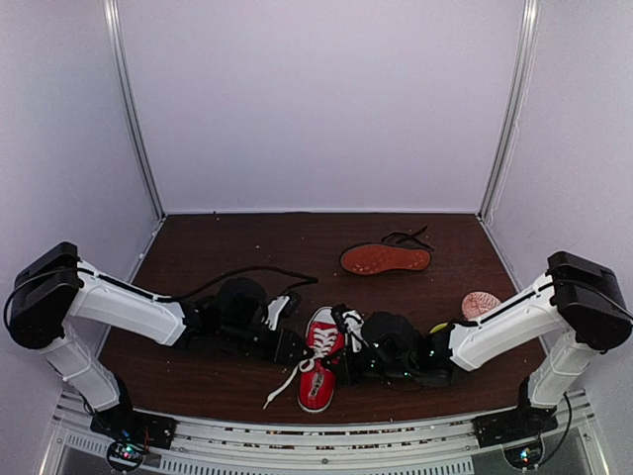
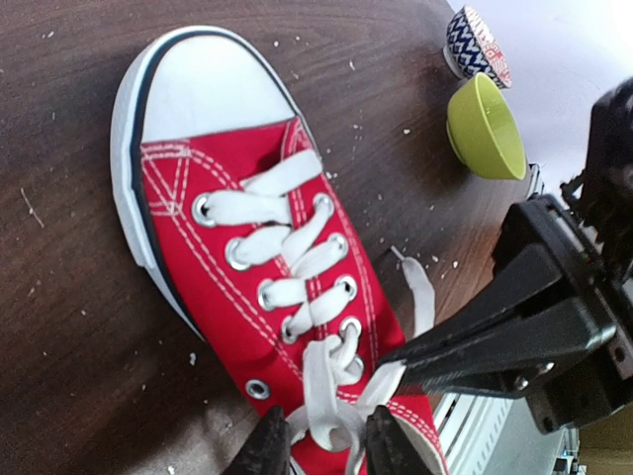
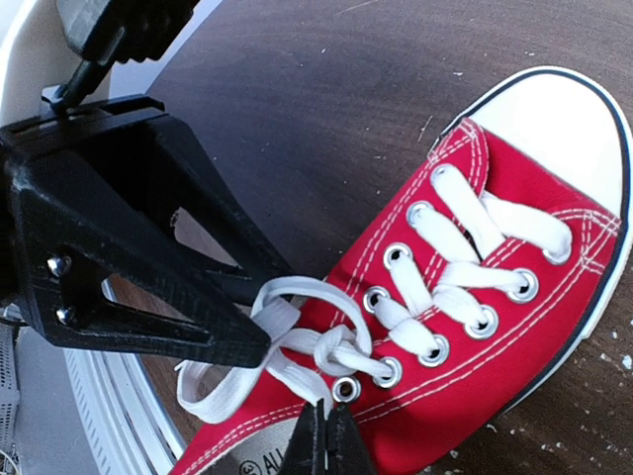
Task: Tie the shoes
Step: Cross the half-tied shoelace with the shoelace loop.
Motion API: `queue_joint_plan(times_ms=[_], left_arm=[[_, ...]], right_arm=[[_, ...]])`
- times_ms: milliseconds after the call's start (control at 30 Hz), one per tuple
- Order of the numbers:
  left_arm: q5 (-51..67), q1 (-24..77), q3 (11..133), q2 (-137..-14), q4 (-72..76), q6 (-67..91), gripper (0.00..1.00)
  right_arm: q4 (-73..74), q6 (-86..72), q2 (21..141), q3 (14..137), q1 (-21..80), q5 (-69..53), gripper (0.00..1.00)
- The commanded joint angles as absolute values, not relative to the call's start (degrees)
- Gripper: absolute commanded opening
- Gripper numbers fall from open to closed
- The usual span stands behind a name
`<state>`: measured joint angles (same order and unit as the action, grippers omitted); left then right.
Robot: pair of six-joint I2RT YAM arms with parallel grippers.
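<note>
- red sneaker [image 2: 223, 287] sits right under both sets of fingertips. Its long axis runs ahead of each gripper at a slant, with the white toe cap at the far end and the ankle opening nearest the fingers
- left gripper [image 2: 328, 447] and right gripper [image 3: 326, 440] face each other across the top eyelets, tips nearly meeting; neither arm is nearer
- left: jaws partly open, one finger each side of the lace [image 2: 331, 391] crossing, lace touching or almost; no clear clamp
- right: closed, looks pinched on one lace strand just beside the top eyelet
- next move hinges on that crossing lying between the left fingers
- black shoe [image 1: 386, 259] lies sole-up, well beyond both grippers, right arm somewhat nearer
</note>
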<state>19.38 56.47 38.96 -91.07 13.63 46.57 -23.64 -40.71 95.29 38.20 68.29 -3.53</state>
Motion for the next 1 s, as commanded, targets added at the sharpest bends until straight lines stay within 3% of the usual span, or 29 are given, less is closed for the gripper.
queue_joint_plan(times_ms=[0, 433, 967], left_arm=[[20.8, 57.1, 37.9, -89.5, 17.1, 46.6, 0.28], [20.5, 57.4, 37.7, -89.7, 17.4, 46.0, 0.01], [18.5, 58.5, 40.2, -88.9, 11.4, 40.8, 0.00]], right_arm=[[-20.4, -40.8, 93.3, 39.6, 67.9, -0.2, 0.00], [-18.9, -39.3, 96.4, 43.9, 67.6, -2.2, 0.00], [-19.8, -40.2, 100.4, 44.4, 67.5, -3.4, 0.00]])
